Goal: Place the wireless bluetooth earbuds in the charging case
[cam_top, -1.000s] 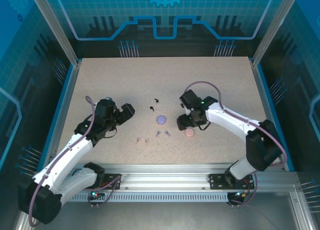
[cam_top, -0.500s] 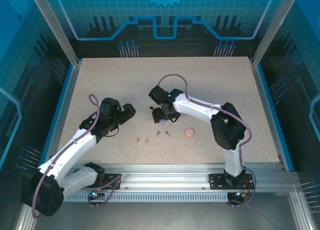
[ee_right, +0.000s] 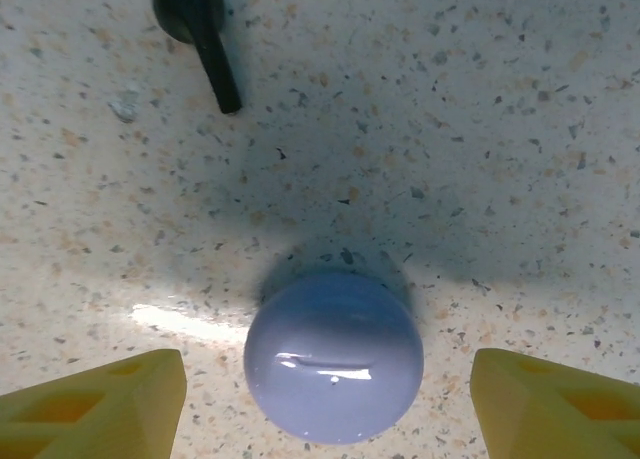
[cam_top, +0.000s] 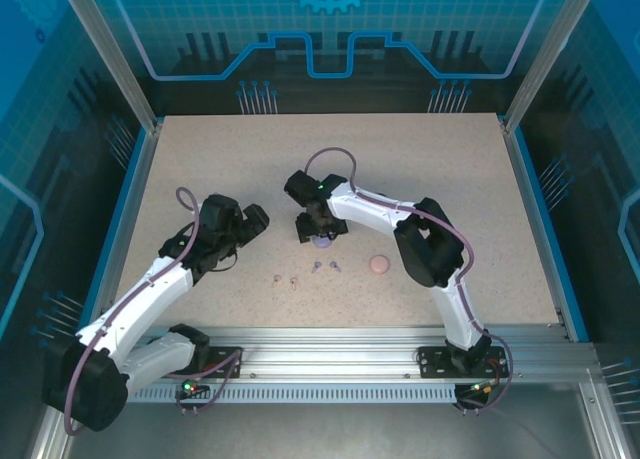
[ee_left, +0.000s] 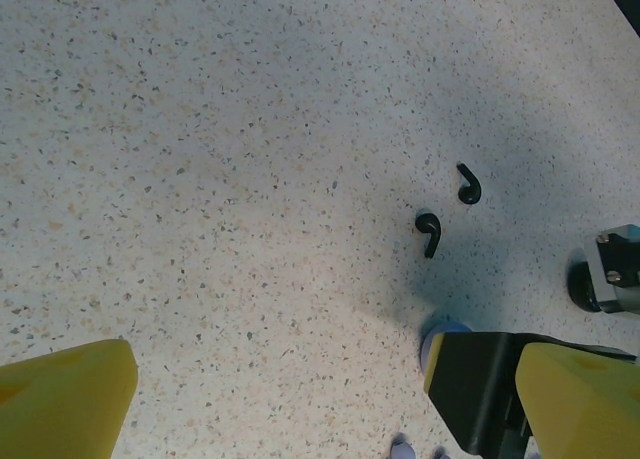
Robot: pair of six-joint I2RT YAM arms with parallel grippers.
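Black earbud (ee_right: 200, 34) — head clipped by the frame edge — lies at eleven o'clock from the right gripper (ee_right: 330, 404); that gripper gapes empty astride a lavender case (ee_right: 333, 354); left gripper (ee_left: 310, 399) likewise wide, empty.

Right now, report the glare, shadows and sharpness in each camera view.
Right wrist view: a white glare streak crosses the lavender case, a dark shadow spreads on the table around it, and the black earbud is sharp. Left wrist view: a broad soft shadow dims the right side, both black earbuds crisp. Top view: even light, the lavender earbuds mere specks.
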